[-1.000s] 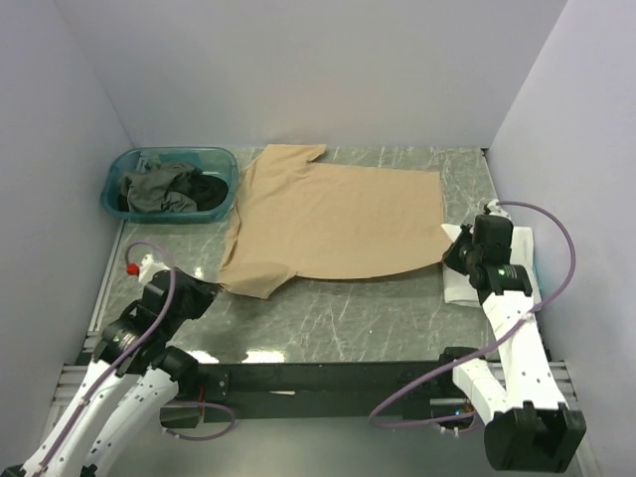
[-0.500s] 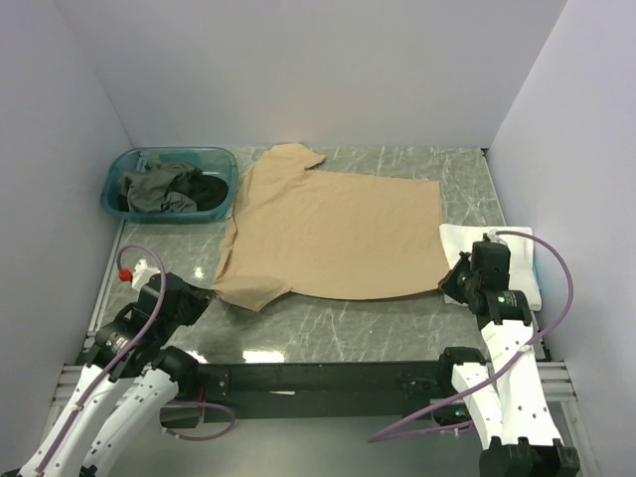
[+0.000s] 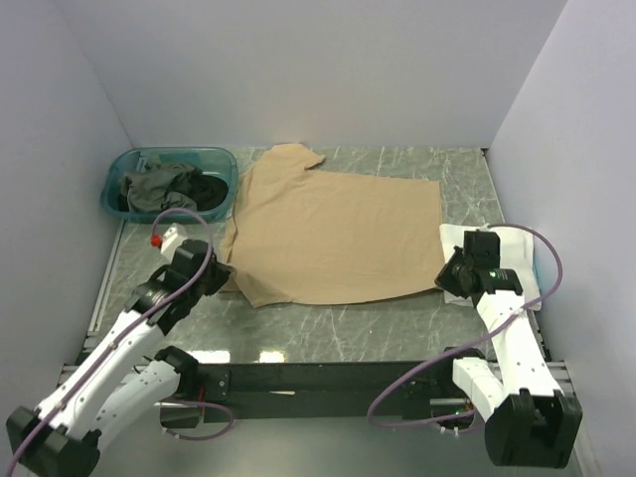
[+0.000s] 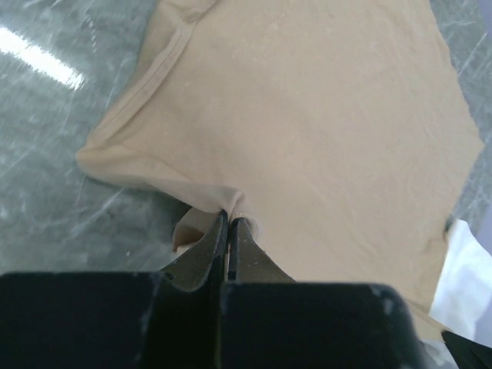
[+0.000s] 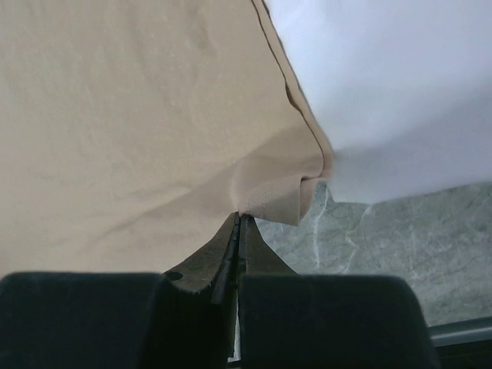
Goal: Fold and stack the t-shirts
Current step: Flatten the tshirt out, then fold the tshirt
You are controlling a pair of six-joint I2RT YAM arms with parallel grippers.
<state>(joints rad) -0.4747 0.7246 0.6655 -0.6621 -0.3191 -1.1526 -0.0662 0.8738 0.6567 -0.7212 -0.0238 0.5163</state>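
The tan t-shirt (image 3: 333, 234) lies spread over the middle of the marble table. My left gripper (image 3: 224, 274) is shut on its near left edge, by the sleeve; the left wrist view shows the cloth (image 4: 307, 123) pinched at my left gripper (image 4: 229, 217). My right gripper (image 3: 446, 273) is shut on the shirt's near right corner, as the right wrist view shows with the tan cloth (image 5: 138, 131) pinched at my right gripper (image 5: 238, 217). A folded white t-shirt (image 3: 512, 256) lies at the right edge, and also shows in the right wrist view (image 5: 392, 84). A grey-green shirt (image 3: 159, 187) and a black one (image 3: 209, 189) lie crumpled in the tub.
A teal translucent tub (image 3: 117, 181) stands at the back left corner. Pale walls close in the table on the left, back and right. A black rail (image 3: 318, 378) runs along the near edge between the arm bases.
Both grippers have pulled the tan shirt's near edge; the left one has swung forward and right with the sleeve folding under, and the right one shifted slightly back. The shirt lies flatter.
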